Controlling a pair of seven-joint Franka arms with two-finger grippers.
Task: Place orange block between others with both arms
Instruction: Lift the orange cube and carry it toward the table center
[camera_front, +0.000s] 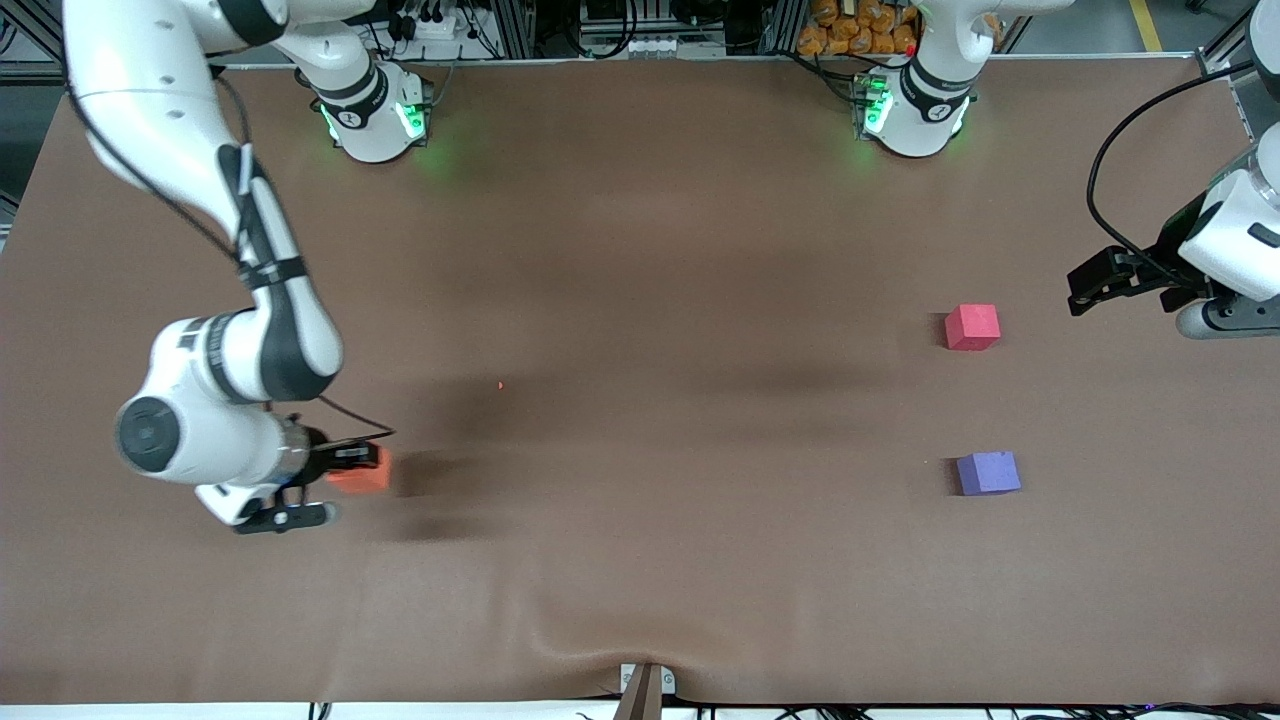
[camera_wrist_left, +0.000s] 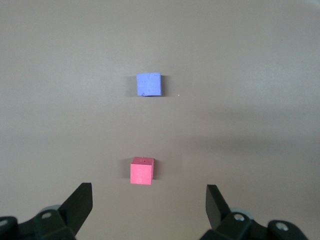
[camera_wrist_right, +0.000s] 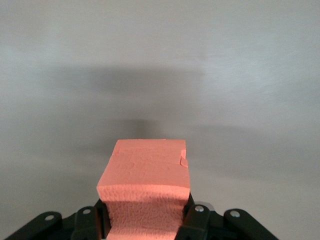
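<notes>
So I've got my right end effector clamped on the orange block down at the right arm's end of the tabletop, block lifted there, clear off the surface. That's the grab sorted, I'd say. The pinkish-red cube and purple-blue cube sit well apart from it at the left arm's end, with a gap between them that looks big enough. My left end effector hangs wide open over that end near the pinkish-red one, holding nothing, waiting. Left to do: carry it across, probably hand it over, then drop it in the gap.
</notes>
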